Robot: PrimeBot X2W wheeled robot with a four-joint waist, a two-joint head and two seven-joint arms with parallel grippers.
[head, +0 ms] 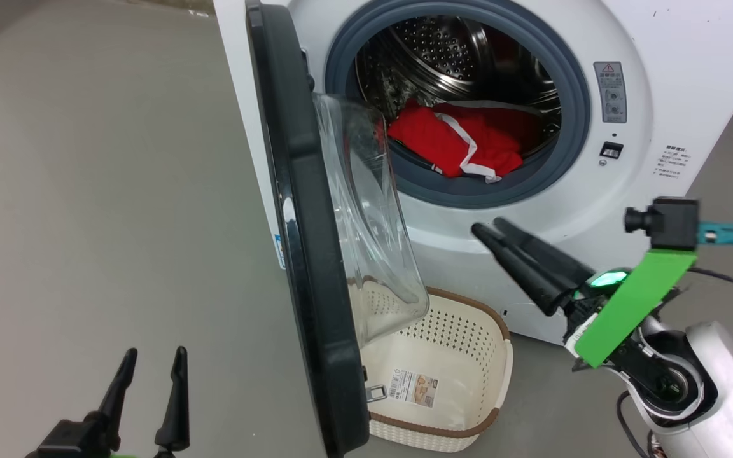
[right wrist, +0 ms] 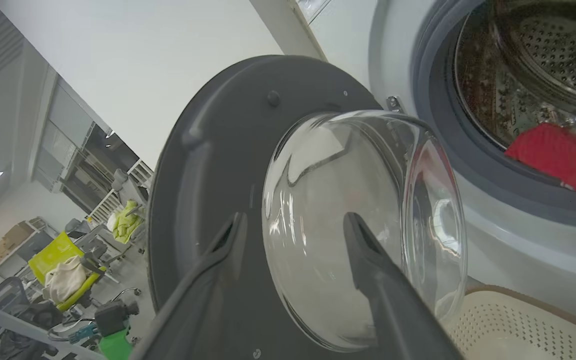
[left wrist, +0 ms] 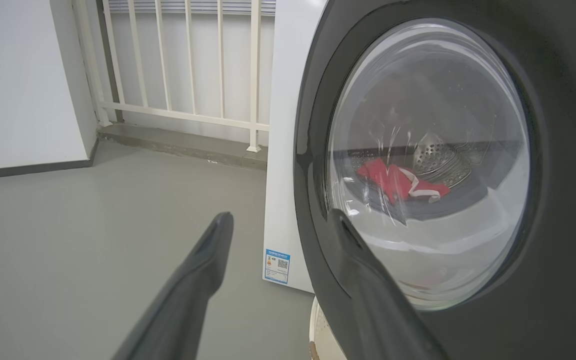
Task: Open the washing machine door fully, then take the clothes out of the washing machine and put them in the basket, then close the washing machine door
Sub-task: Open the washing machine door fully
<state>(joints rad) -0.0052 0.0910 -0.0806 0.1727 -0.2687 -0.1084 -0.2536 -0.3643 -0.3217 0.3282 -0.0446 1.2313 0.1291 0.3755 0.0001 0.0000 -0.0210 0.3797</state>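
Nearest in, the left gripper point(head: 155, 353) is held wide open on the outer side of the washing machine door point(head: 296, 222), with nothing gripped. The door is swung out edge-on, and the basket point(head: 501, 369) is parked on the floor just behind it. The right gripper point(head: 487, 225) is spread open too and empty, aimed toward the door's glass bowl from below the drum mouth. Farthest back, the clothes point(head: 449, 143) are slumped at the front lip of the washing machine point(head: 659, 38) drum, well apart from both grippers. The fabric is probably light, floppy and easily snagged, so a bunched fold near the white trim is better pinched than a loose edge.
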